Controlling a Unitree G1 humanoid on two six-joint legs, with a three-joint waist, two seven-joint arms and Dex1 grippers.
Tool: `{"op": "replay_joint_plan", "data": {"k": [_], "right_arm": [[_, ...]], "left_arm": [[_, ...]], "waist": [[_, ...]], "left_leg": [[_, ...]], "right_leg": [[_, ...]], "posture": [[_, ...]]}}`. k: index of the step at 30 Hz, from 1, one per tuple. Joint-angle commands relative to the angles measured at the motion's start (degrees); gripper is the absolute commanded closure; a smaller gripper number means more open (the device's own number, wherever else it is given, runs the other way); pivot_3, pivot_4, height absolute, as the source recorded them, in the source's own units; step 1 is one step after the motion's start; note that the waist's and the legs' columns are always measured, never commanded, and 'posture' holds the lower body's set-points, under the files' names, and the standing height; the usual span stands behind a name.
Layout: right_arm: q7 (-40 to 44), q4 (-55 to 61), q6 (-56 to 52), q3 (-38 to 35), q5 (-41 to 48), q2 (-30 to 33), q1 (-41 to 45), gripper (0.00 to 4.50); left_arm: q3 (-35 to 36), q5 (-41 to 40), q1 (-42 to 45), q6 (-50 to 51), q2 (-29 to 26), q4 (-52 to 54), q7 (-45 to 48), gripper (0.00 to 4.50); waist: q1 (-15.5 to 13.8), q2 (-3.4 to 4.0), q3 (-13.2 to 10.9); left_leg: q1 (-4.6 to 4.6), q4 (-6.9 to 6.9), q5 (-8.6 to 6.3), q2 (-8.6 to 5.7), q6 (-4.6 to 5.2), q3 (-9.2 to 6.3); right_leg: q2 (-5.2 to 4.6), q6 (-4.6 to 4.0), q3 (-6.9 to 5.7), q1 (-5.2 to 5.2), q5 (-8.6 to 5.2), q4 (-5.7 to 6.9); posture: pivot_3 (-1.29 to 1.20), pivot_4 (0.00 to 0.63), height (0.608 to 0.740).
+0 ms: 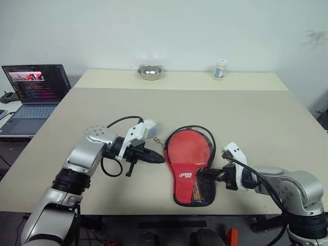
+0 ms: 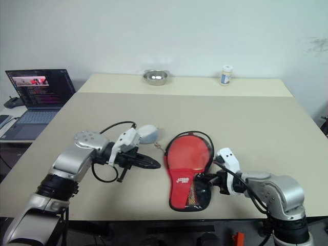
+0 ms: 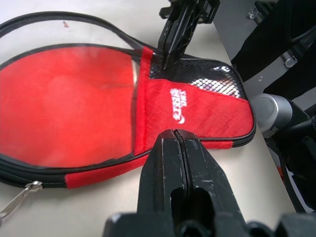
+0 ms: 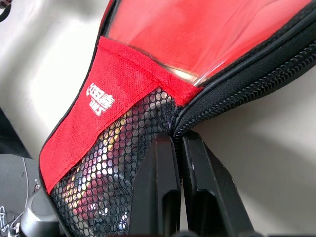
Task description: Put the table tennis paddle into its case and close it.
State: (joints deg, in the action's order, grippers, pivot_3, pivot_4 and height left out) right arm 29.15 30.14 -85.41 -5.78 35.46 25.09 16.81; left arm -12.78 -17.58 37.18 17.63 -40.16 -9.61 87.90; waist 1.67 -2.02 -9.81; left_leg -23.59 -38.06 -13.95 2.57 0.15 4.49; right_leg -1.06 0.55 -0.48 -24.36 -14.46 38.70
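Left eye view: the case (image 1: 189, 166) lies red side up near the table's (image 1: 266, 123) front edge, with broad bare tabletop behind it. The left gripper (image 1: 158, 158), jaws shut and empty, points at the case's left edge, just apart. The right gripper (image 1: 201, 174) meets the case's mesh pocket on the right.

Left wrist view: shut fingers (image 3: 170, 173) hover beside the case's near edge.

Right wrist view: the fingers (image 4: 160, 187) are pressed together at the zipper edge beside the mesh; whether they pinch fabric, I cannot tell.

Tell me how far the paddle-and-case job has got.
Done: the table tennis paddle lies inside the case. In hand: the right gripper, shut, sits at the case's edge; the left gripper, shut, holds nothing. Left: the zipper gapes around the head.
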Motion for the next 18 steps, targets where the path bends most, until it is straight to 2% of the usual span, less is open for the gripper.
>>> {"op": "replay_joint_plan", "data": {"k": [1, 18], "right_arm": [[-0.1, 3.7, -1.5, -2.6, 2.1, 1.2, -0.8, 4.48], [-3.0, 4.1, -1.4, -4.6, 2.3, 1.0, -5.3, 4.48]], "left_arm": [[0.4, -0.6, 0.6, -1.0, -0.8, 1.1, 2.1, 4.50], [-0.3, -0.2, 1.8, -3.3, 0.0, -1.2, 2.2, 4.50]], "waist": [[0.0, 0.00, 0.0], [0.0, 0.00, 0.0]], "left_leg": [[-0.01, 0.00, 0.00, 0.00, 0.00, -0.01], [-0.12, -0.01, 0.00, -0.02, 0.00, -0.16]], "right_leg": [[0.00, 0.00, -0.01, 0.00, 0.00, -0.01], [0.00, 0.00, -0.12, 0.00, 0.00, -0.09]], "posture": [[0.00, 0.150, 0.740], [0.00, 0.150, 0.740]]}}
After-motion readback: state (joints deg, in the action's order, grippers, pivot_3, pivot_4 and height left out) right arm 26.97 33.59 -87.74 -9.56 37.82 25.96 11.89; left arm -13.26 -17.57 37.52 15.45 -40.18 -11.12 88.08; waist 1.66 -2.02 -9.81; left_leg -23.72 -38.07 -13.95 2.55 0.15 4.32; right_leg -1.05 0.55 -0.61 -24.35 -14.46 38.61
